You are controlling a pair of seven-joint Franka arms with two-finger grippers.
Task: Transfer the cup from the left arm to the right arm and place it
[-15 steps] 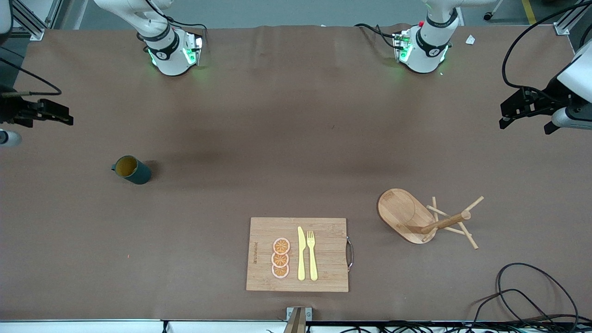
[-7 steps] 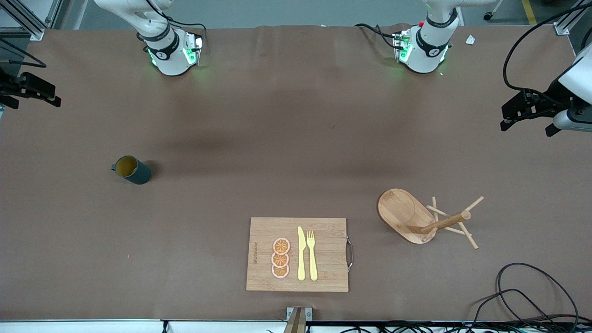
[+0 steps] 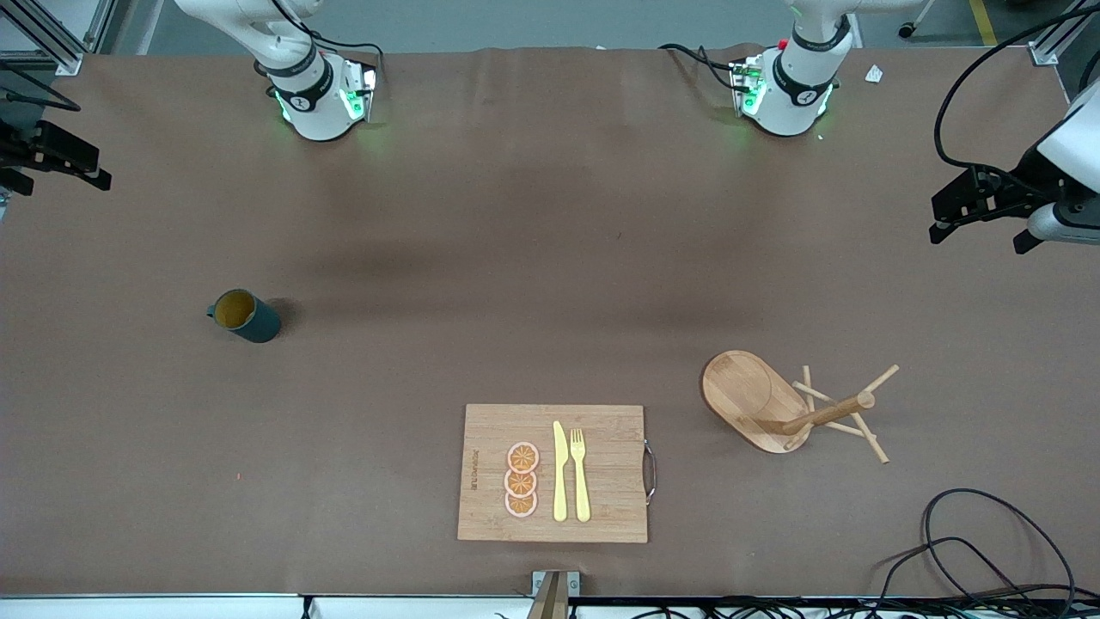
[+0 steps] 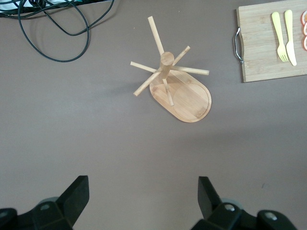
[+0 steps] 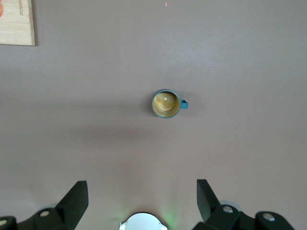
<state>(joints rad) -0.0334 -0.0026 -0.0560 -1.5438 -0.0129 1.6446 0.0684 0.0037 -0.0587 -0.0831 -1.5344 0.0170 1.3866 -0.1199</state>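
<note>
Both claws hung high at the desk's ends, cup untouched

Nearest the front camera lay the cutting board (image 3: 553,474), with the peg rack (image 3: 795,404) a little farther, toward the left arm's end. Farther still, the cup (image 3: 245,315) stood upright on the desk (image 3: 516,258), toward the right arm's end. The left claw (image 3: 975,202) and right claw (image 3: 47,155) hung raised above opposite ends, both released and empty.

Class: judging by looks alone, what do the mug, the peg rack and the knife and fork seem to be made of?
Mug: probably glazed ceramic, teal outside, mustard inside.
Peg rack: wood, likely bamboo; pale grain shows.
Knife and fork: likely plastic, uniform matte yellow.
</note>
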